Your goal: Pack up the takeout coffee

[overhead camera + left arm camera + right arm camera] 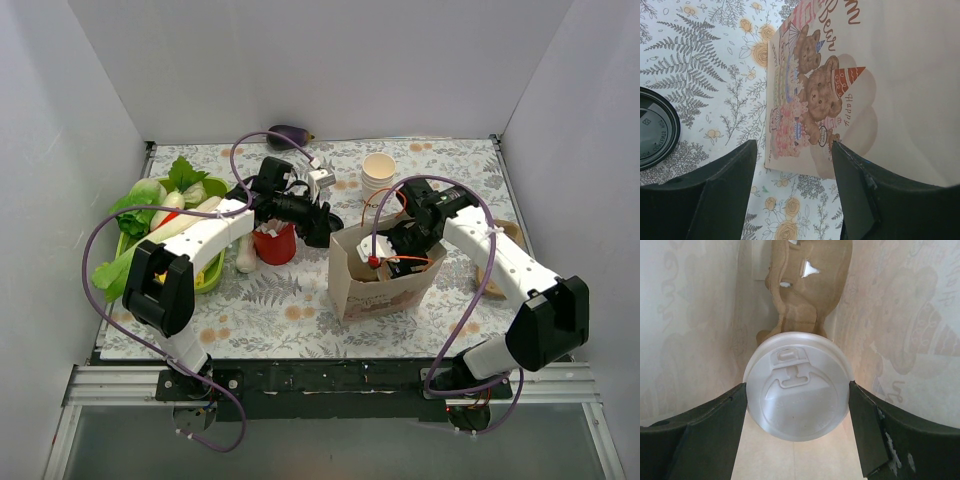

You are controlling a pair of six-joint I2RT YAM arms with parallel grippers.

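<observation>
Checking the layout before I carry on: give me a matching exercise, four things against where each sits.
Things:
1 takeout coffee
2 black lid
3 stack of paper cups
4 eggplant

Places:
A far edge of the table
B inside the paper bag
C upright behind the bag
D flat on the table beside the bag

Pairs: 1-B, 2-D, 3-C, 4-A

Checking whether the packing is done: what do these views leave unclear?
- Right wrist: lid hides the cup body and whether the right gripper grips it.
- Top: bag and right arm hide the cup.
- Left wrist: black lid cut by the edge.
</observation>
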